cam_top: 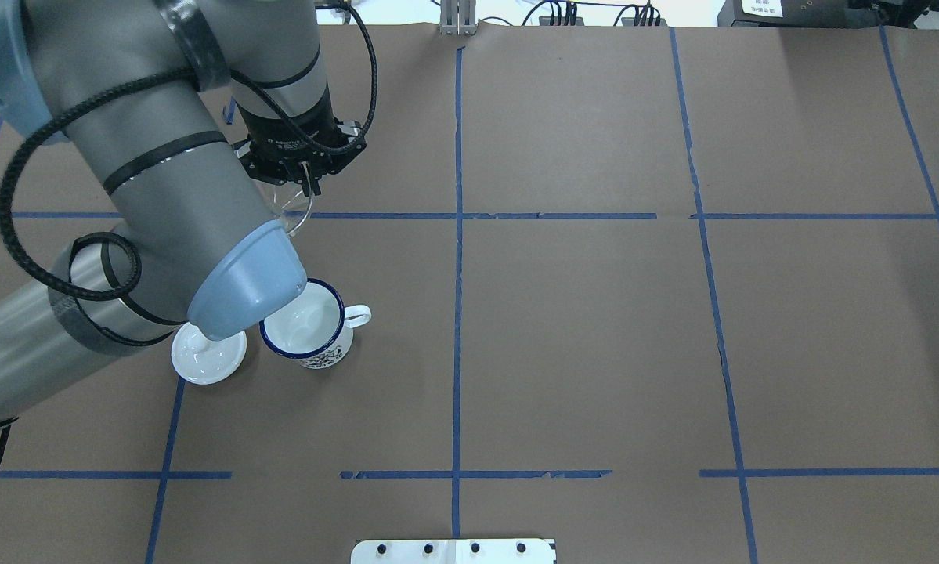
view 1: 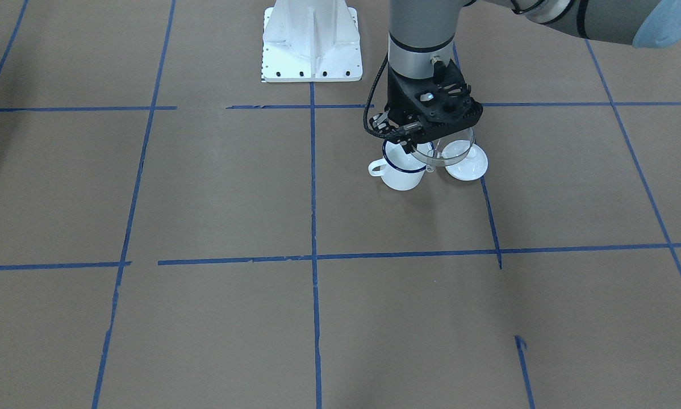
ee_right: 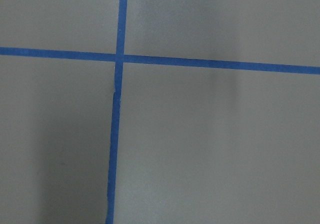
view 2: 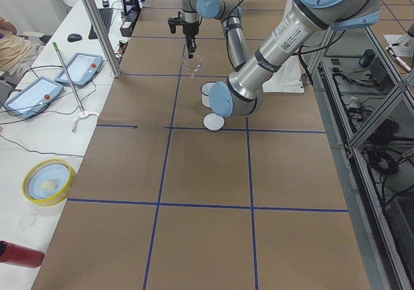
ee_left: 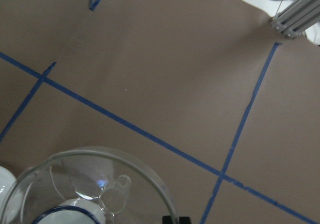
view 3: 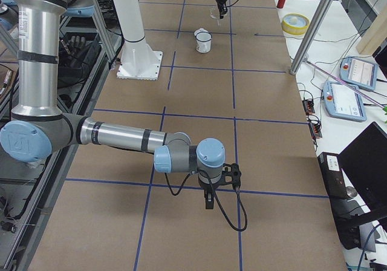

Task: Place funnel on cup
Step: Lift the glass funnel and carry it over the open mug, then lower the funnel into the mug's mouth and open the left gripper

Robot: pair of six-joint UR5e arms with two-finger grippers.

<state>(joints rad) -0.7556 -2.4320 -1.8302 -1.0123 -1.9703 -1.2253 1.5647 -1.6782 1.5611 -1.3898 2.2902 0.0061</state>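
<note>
My left gripper (view 1: pixel 422 145) is shut on the rim of the clear funnel (view 1: pixel 455 149) and holds it in the air, spout down. The white cup (view 1: pixel 402 169) with a blue rim stands on the table just below and beside it, handle towards the view's left. In the overhead view the gripper (cam_top: pixel 305 185) and funnel (cam_top: pixel 294 215) show beyond the cup (cam_top: pixel 309 323). The left wrist view looks down through the funnel (ee_left: pixel 90 186) at part of the cup's rim (ee_left: pixel 60 215). My right gripper (view 3: pixel 208 202) hangs low over bare table far from both; I cannot tell whether it is open or shut.
A round white lid (cam_top: pixel 207 357) lies on the table right beside the cup, partly hidden under my left arm's elbow. The robot's white base plate (view 1: pixel 312 42) sits at the table's edge. Blue tape lines cross the brown table (cam_top: pixel 594 329).
</note>
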